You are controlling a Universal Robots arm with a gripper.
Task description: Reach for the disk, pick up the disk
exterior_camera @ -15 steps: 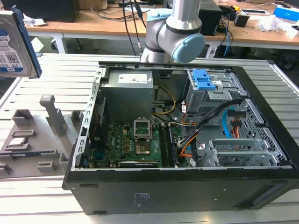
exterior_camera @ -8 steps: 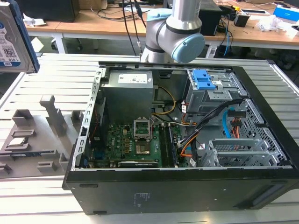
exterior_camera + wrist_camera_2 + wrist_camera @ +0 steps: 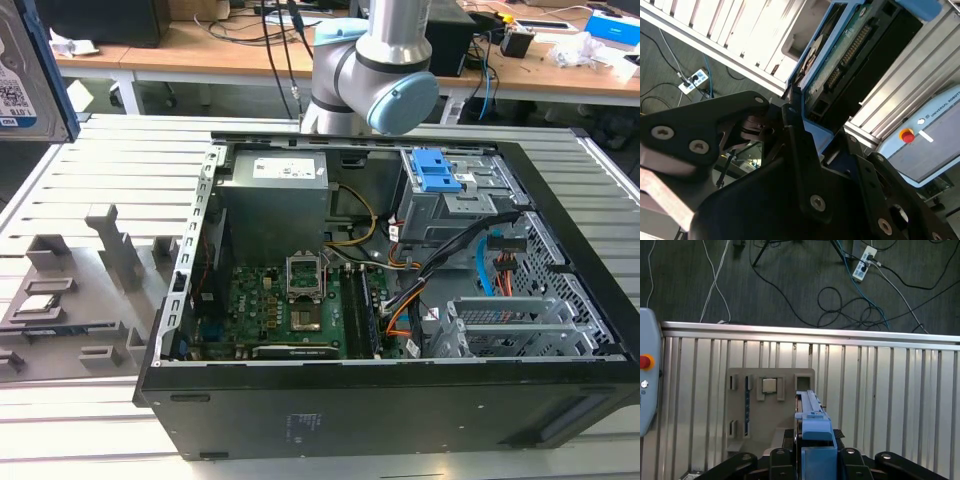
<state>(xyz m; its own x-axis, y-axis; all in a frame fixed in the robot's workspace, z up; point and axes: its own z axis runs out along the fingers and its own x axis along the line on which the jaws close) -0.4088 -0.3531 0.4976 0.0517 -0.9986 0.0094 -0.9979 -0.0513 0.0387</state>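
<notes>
The disk (image 3: 18, 75) hangs in the air at the top of the exterior view's left, showing its silver body, white-and-blue label and blue frame. In the second wrist view the disk (image 3: 850, 45) shows its green circuit-board side, and my gripper (image 3: 805, 122) is shut on the blue-framed end, with a black finger (image 3: 796, 135) pressed against the frame. The first wrist view looks along the disk's blue edge (image 3: 812, 427), held in my gripper (image 3: 815, 457) well above the slatted table (image 3: 890, 390).
An open computer case (image 3: 400, 300) lies in the middle of the table, with a small blue clip (image 3: 438, 170) on its drive cage. A grey fixture tray (image 3: 70, 300) (image 3: 770, 410) holds a square chip (image 3: 770, 385). A pendant with a red button (image 3: 645, 361) lies at the table's edge.
</notes>
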